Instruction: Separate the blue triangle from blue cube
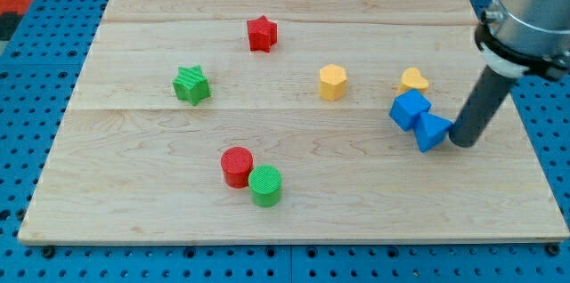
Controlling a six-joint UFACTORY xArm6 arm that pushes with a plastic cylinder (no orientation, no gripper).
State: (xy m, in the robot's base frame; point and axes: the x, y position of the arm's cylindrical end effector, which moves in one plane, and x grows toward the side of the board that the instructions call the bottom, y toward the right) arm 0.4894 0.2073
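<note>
Light wooden board (294,203) is laid on a blue pegboard surface (36,60), seen at all edges; a red patch is seen at the view's top left corner. From the view's left: green star block (191,84) is placed left of centre; red cylinder (237,166) and green cylinder (265,185) are set touching near the view's bottom, the green one lower right. Red star block (262,34) is placed near the view's top. Yellow hexagonal block (332,82) is found right of centre, and a yellow heart-like block (414,80) further right. Blue cube (410,109) is positioned just below that, touching the blue triangle (433,132) at its lower right. Arm is entered from the view's top right, the dark rod slanted down-left; my tip (462,141) is pressed against the blue triangle's right side. Nothing is held; only a bare rod is carried.
</note>
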